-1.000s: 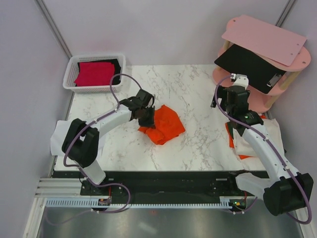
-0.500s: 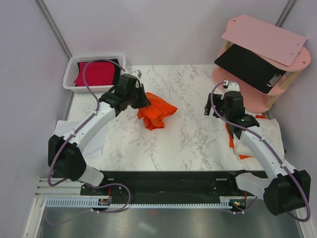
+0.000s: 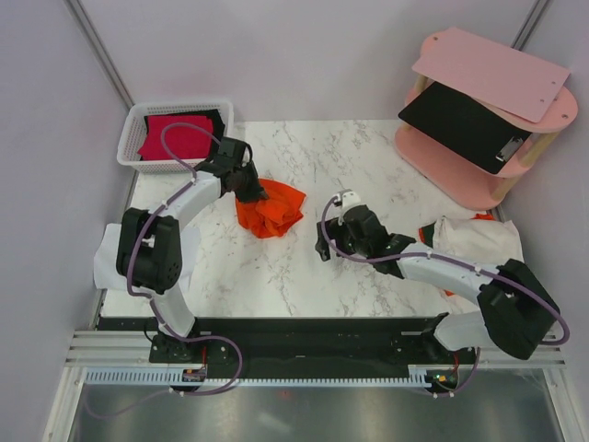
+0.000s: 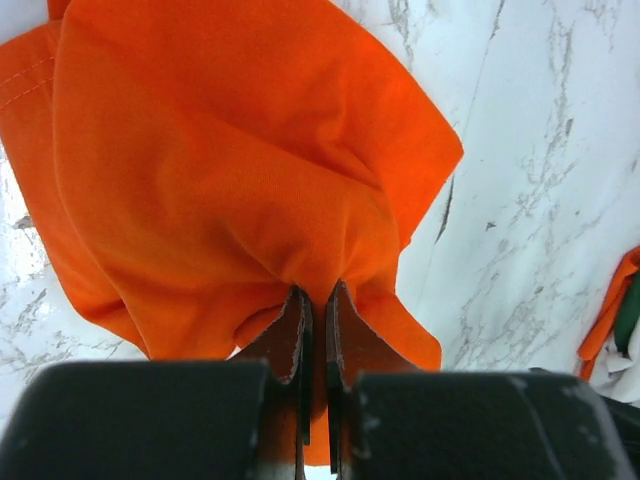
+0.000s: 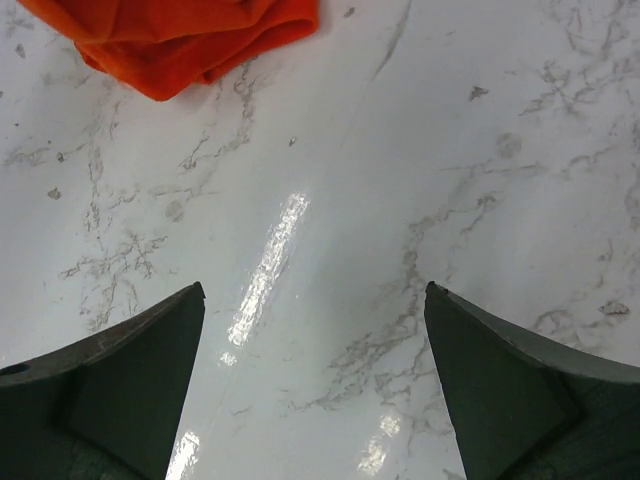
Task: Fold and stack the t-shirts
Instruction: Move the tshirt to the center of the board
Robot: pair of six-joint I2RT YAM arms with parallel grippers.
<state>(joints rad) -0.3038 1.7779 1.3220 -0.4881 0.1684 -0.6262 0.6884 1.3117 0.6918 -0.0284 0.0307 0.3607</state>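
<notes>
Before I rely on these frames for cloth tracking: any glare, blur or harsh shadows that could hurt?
Top external: even light, soft shadows, the bright orange cloth t-shirt sharp. Right wrist: a white glare streak on the glossy marble table by the open right tool. Left wrist: the left tool, shut on the shirt, looks dark and slightly soft up close.

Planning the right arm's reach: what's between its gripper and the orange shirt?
Only bare tabletop between right gripper and orange shirt; right wrist view.

The white marble counter (image 3: 368, 166) carries a bunched orange t-shirt (image 3: 271, 210) left of centre and a pale cloth heap (image 3: 474, 239) at its right edge.
</notes>
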